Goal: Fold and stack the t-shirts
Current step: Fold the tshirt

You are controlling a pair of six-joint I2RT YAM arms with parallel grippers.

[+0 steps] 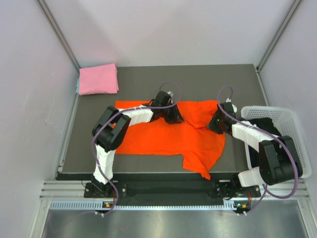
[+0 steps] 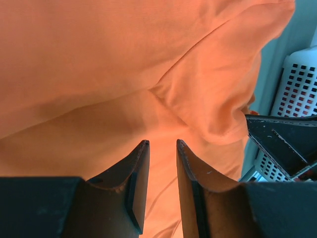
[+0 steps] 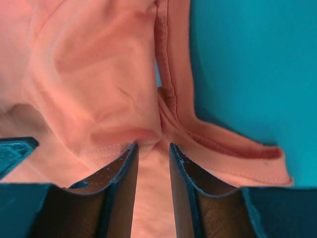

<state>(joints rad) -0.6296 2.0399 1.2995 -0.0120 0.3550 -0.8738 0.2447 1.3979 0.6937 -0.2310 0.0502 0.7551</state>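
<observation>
White lattice basket [image 1: 292, 121] at dark table's [image 1: 198, 79] right edge, w/ dark contents.

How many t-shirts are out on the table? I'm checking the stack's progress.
2. A folded pink t-shirt lies at the table's far left corner; an orange-red t-shirt is spread mid-table under both grippers. The basket might hide more.

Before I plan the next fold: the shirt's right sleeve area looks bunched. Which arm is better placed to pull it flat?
Right, probably. The right gripper sits at the bunched sleeve of the orange t-shirt, its fingers at a hemmed fold. The left gripper is nearer the shirt's middle.
</observation>
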